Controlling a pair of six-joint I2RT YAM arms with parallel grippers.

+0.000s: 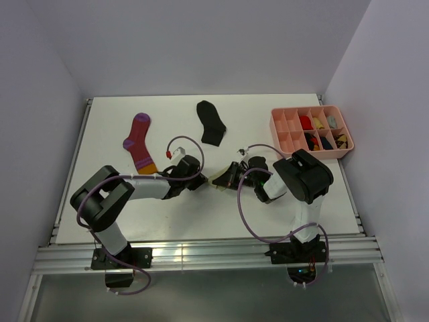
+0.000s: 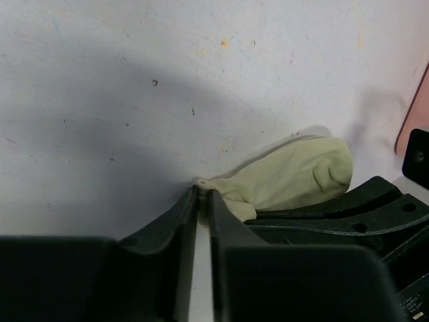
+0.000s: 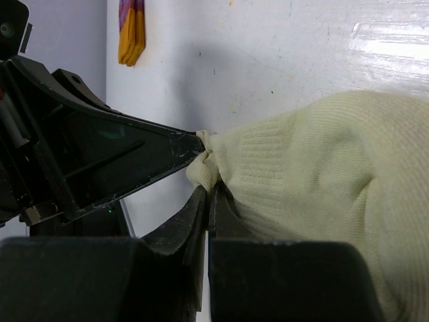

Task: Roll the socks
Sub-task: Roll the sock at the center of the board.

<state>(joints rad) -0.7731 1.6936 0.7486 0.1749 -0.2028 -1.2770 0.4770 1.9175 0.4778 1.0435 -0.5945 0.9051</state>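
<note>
Cream sock (image 2: pixel 295 174), bunched edge pinched by left gripper (image 2: pixel 202 193) and right gripper (image 3: pixel 209 193), both jaws clenched on its fabric

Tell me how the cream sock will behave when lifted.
Likely floppy: the cream sock lies bunched and creased. Probably light: soft ribbed knit. It should hold without slipping, since the left pincer and right pincer both pinch its edge.

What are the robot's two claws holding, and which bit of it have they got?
The left gripper and the right gripper both pinch the cream sock, side by side at the edge of its ribbed end.
</note>
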